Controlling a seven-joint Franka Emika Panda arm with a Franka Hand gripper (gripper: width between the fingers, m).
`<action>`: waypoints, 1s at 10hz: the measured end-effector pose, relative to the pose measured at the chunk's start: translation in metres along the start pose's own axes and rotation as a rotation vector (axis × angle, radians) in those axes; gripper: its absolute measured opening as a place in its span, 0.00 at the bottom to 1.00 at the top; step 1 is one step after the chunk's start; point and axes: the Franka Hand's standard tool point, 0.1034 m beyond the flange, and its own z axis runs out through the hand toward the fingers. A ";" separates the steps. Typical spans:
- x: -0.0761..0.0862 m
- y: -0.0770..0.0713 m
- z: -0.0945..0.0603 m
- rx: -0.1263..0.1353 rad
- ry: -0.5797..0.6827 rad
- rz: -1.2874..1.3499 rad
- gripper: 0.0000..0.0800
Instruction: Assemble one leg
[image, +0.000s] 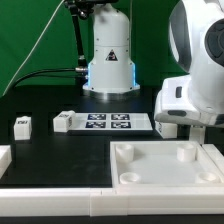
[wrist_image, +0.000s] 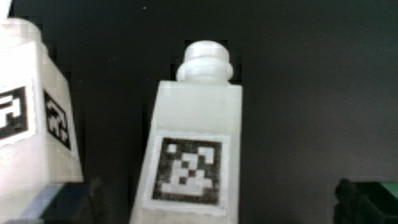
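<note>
- The two-finger gripper (wrist_image: 214, 202) is spread wide and holds nothing. Its dark fingertips (wrist_image: 365, 198) show only as two corners, well apart and touching nothing.
- The leg (wrist_image: 192, 130), a small chunky white plastic block with a rounded peg at one end and a black-and-white square tag on its face, lies straight under the gripper. Its tagged end sits between the two fingertips, clear of both.
- The step in hand looks like the approach to the first pick, with the leg lined up but not gripped.
- The next move probably calls for coming down squarely over the leg and closing on its flat sides. The grip should stay below the peg, leaving it free for a socket.
- Count of legs: the wrist view shows two, the lined-up one and a second leg (wrist_image: 27, 95) just beside it, outside one fingertip. The exterior view shows two more legs (image: 22, 125) far from the gripper on the black table (image: 45, 150). I cannot tell whether there are more.
- There is one wide white square panel (image: 150, 168) with round corner sockets, near the gripper.
- There is one marker board (image: 110, 122), between the gripper and the two far legs.
</note>
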 end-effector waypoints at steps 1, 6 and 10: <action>-0.001 0.002 0.001 -0.002 -0.012 -0.003 0.81; -0.001 0.016 0.012 -0.010 -0.124 0.008 0.81; -0.002 0.014 0.013 -0.014 -0.124 0.007 0.36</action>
